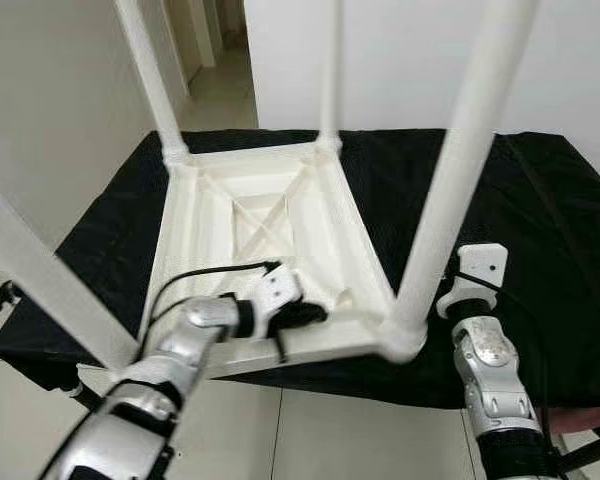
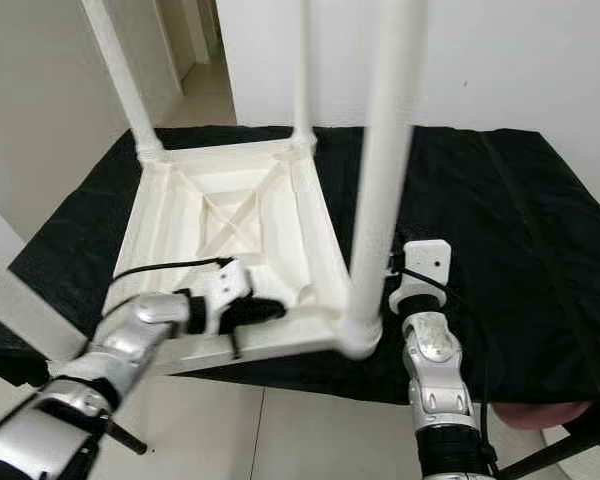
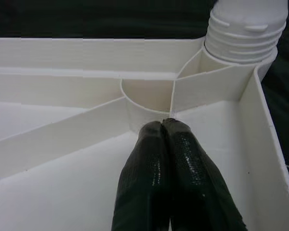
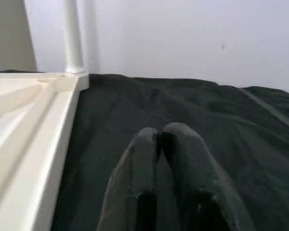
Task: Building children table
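The white table [image 1: 270, 235] lies upside down on the black cloth [image 1: 540, 230], all four legs standing up. The left gripper [image 3: 164, 126], fingers pressed together and empty, rests inside the frame against the near-right corner socket. The right gripper [image 4: 159, 134], also closed and empty, hovers over the cloth just beside that leg [image 1: 450, 200].

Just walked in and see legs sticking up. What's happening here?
A white children's table lies upside down on a black-covered surface, all four legs in and pointing up. The left gripper, shut, rests inside the near corner by a leg socket. The right gripper, shut, hovers over the cloth beside the table.
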`<state>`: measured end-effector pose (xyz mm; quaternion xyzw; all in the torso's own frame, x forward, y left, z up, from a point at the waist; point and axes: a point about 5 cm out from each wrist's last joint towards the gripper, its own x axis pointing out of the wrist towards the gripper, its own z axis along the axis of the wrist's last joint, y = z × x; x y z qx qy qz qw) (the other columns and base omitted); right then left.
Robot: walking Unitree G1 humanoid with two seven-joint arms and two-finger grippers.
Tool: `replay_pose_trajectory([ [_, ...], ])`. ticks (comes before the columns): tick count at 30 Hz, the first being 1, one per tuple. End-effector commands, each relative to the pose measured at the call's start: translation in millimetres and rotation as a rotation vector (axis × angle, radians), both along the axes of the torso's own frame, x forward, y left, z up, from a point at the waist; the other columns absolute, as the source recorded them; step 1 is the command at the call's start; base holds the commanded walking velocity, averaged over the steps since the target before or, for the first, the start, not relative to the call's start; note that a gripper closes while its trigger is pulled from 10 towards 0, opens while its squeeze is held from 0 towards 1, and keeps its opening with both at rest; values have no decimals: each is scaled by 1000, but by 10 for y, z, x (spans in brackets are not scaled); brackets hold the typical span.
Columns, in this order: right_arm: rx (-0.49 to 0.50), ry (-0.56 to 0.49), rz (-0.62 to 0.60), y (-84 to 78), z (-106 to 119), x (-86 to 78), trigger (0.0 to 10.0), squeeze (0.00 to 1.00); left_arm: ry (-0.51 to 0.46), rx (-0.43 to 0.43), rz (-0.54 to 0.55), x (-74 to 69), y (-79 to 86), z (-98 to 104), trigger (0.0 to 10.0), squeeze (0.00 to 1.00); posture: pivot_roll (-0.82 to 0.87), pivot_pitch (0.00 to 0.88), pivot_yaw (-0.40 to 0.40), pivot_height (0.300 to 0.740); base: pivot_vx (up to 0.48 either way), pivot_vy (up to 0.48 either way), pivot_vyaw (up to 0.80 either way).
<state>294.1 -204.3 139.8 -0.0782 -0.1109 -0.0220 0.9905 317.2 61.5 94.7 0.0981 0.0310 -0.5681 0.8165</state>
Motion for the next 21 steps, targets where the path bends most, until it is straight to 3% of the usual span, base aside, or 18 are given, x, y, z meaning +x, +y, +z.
replay_pose_trajectory([
  [1,5,2,-3,43,9,37,10000,0,50,11,133,41,13,-107,0,0,-157,0,58,740,0,0,0],
  [6,25,-7,-29,26,33,59,10000,0,36,-12,219,150,0,-21,0,0,-155,0,54,740,0,0,0],
  [11,34,-5,-67,-8,22,53,10000,0,20,-9,228,174,3,10,0,0,-154,0,53,740,0,0,0],
  [12,42,-12,-115,-55,19,40,10000,0,11,-2,230,181,4,19,4392,0,-154,0,53,740,0,0,0],
  [13,67,-20,-172,-112,9,13,10000,0,8,-3,222,177,1,29,10000,0,-153,0,54,740,0,0,0],
  [14,102,-27,-215,-152,-5,-21,10000,0,13,-8,207,165,-5,32,10000,0,-155,0,56,740,0,0,0],
  [15,127,-29,-255,-183,-21,-54,10000,0,14,-17,192,150,-13,38,10000,118,-155,0,56,740,0,0,0],
  [16,127,-29,-255,-183,-21,-54,10000,0,14,-17,192,150,-13,38,10000,118,-155,0,56,740,0,0,0],
  [17,168,-26,-285,-189,-61,-103,10000,0,28,-38,171,129,-31,46,10000,1000,-155,0,55,740,0,0,0],
  [19,192,-24,-302,-185,-90,-142,10000,0,34,-53,154,111,-44,54,10000,1000,-157,0,57,740,0,0,0],
  [20,220,-14,-325,-158,-144,-195,10000,110,13,-63,143,82,-74,78,10000,1000,-159,0,57,740,0,0,0],
  [21,220,-14,-325,-158,-144,-195,10000,110,13,-63,143,82,-74,78,10000,1000,-159,0,57,740,0,0,0],
])
